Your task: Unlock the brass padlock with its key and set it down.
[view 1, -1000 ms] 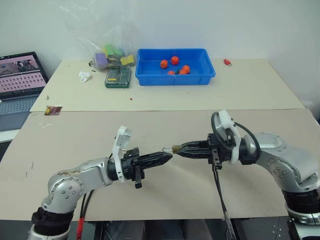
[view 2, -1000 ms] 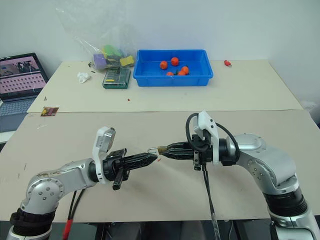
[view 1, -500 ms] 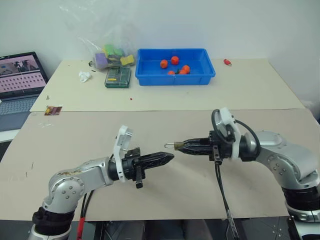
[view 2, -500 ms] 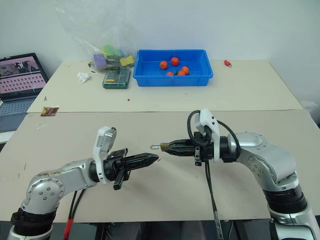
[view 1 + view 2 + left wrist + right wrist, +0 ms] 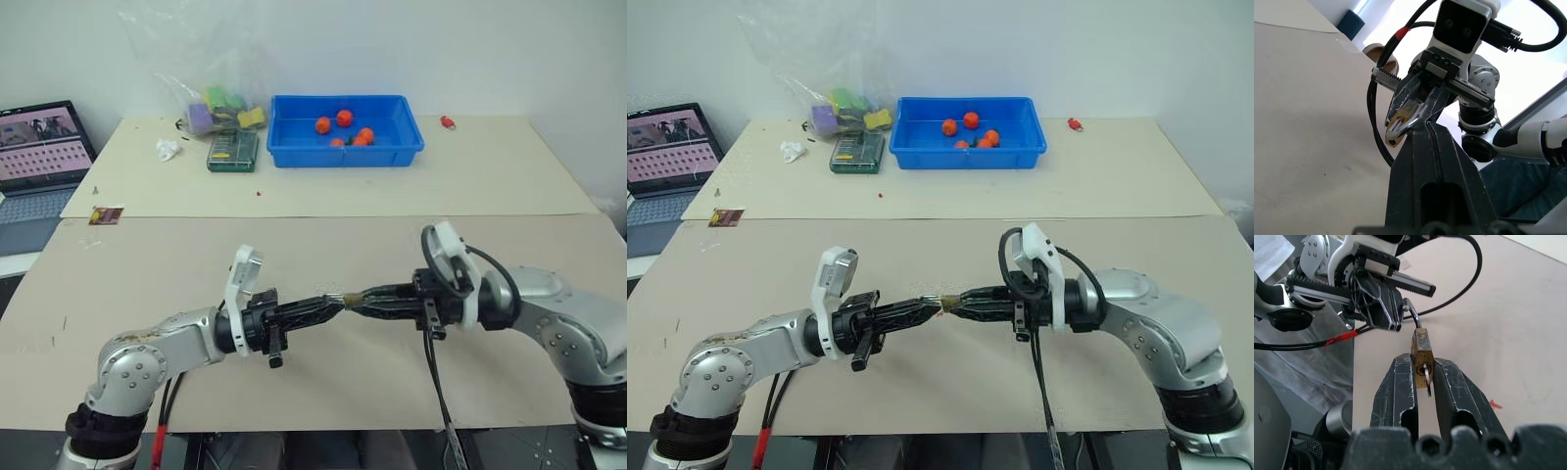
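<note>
My right gripper (image 5: 1421, 363) is shut on the small brass padlock (image 5: 1421, 348), pinching its body between both fingers well above the table. A small silvery key (image 5: 1426, 377) sits in the keyhole between those fingers. The thin shackle (image 5: 1413, 313) points at my left gripper (image 5: 336, 305), which is shut. The left gripper's tip rests against the shackle (image 5: 1399, 129), so both grippers meet tip to tip over the middle of the near table. Whether the shackle is open I cannot tell.
At the back stands a blue bin (image 5: 294, 157) with orange-red balls. Beside it are a green box (image 5: 231, 150) and a plastic bag of toys (image 5: 220, 108). A laptop (image 5: 39, 157) sits at far left. A black cable (image 5: 436, 382) hangs from my right wrist.
Half a second ago the shackle stood just above and apart from the left gripper's tip. The right gripper with the padlock has dipped slightly, and they now touch. The left arm has kept still.
</note>
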You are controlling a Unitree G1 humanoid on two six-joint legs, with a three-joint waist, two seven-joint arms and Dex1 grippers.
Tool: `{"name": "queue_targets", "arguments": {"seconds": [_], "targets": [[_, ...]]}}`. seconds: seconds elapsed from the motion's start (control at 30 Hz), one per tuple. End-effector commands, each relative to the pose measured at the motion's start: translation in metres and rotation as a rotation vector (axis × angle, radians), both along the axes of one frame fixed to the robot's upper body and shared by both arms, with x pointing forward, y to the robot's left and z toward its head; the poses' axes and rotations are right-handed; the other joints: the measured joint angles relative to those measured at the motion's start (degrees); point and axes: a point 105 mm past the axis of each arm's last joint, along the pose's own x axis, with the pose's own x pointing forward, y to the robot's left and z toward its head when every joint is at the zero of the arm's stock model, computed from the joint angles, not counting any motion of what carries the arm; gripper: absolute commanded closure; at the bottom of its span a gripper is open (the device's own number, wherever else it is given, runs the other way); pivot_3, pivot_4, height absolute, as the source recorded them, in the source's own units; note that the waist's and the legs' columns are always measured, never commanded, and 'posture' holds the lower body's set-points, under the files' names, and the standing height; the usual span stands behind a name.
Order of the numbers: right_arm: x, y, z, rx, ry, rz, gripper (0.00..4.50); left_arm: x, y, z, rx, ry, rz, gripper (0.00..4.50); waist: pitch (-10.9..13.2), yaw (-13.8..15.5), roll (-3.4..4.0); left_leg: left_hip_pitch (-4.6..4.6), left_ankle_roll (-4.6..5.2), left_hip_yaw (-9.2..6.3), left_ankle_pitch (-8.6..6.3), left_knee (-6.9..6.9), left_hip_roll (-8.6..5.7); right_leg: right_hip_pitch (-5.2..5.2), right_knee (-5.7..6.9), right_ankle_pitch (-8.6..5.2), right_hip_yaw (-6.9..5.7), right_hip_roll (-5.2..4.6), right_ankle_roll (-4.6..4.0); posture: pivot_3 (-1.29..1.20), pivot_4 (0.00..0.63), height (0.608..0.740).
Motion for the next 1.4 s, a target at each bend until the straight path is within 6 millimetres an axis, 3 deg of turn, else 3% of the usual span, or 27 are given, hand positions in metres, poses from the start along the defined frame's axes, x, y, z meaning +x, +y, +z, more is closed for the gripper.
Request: {"name": "queue_targets", "arguments": {"seconds": [0.03,0.17,0.33,0.53,0.63,0.8,0.97,1.17,1.4], "targets": [[-0.008,-0.001,0.01,0.007,-0.056,0.029,4.39,-0.007,-0.004,0.011,-0.026,-0.039,-0.035,4.48,0.0,0.0,0.0,0.0,0.0,0.0,0.0,0.0,0.0,0.0,0.0,0.0,0.0,0.0,0.0,0.0,0.15,0.74],[-0.009,-0.004,0.008,0.0,-0.053,0.022,4.39,-0.006,-0.004,0.011,-0.022,-0.045,-0.03,4.48,0.0,0.1,0.0,0.01,0.0,0.0,0.0,0.0,0.01,0.01,0.0,-0.01,0.0,0.0,0.02,0.0,0.15,0.74],[0.011,-0.026,0.003,-0.047,-0.06,-0.07,4.39,0.009,0.005,0.015,-0.005,-0.081,0.023,4.48,0.0,0.4,-0.02,0.01,0.0,0.01,0.0,0.01,0.0,0.02,0.0,-0.01,-0.01,0.0,0.02,0.0,0.15,0.74],[0.022,-0.034,0.017,-0.062,-0.115,-0.077,4.39,0.024,0.018,0.016,0.063,-0.164,0.089,4.48,0.0,0.1,-0.02,0.01,0.0,0.07,0.0,-0.02,0.01,0.0,-0.02,-0.01,0.01,0.0,0.0,0.0,0.15,0.74],[0.027,-0.028,0.015,-0.072,-0.097,-0.08,4.39,0.032,0.026,0.015,0.098,-0.203,0.13,3.75,0.0,0.1,-0.02,0.0,0.0,0.06,0.0,-0.03,0.02,-0.01,-0.05,-0.01,0.01,0.0,-0.01,0.0,0.15,0.74],[0.031,-0.015,-0.002,-0.119,-0.023,-0.06,4.39,0.038,0.038,0.022,0.113,-0.251,0.174,1.89,0.0,0.3,-0.07,-0.01,0.0,0.04,0.0,-0.02,0.03,0.0,-0.05,-0.01,-0.01,0.0,0.0,0.0,0.15,0.74],[0.034,-0.006,-0.005,-0.115,0.059,-0.017,4.39,0.033,0.049,0.017,0.215,-0.329,0.183,0.08,0.1,0.0,-0.07,-0.13,-0.01,0.03,0.0,-0.02,0.01,-0.12,-0.07,0.01,-0.01,0.0,-0.03,0.0,0.15,0.74],[0.042,0.007,-0.024,-0.146,0.259,-0.006,4.39,0.028,0.065,0.005,0.425,-0.51,0.165,0.08,0.1,-0.2,-0.09,-0.14,-0.01,0.02,-0.01,-0.04,0.04,-0.12,-0.11,0.01,-0.04,0.01,-0.04,0.0,0.15,0.74],[0.07,0.03,-0.046,-0.189,0.358,-0.098,4.39,0.017,0.058,-0.008,0.478,-0.593,0.138,0.08,0.1,-0.5,-0.05,-0.16,-0.02,0.02,-0.01,-0.09,0.07,-0.18,-0.12,0.04,-0.06,0.03,-0.08,0.0,0.15,0.74]]}}
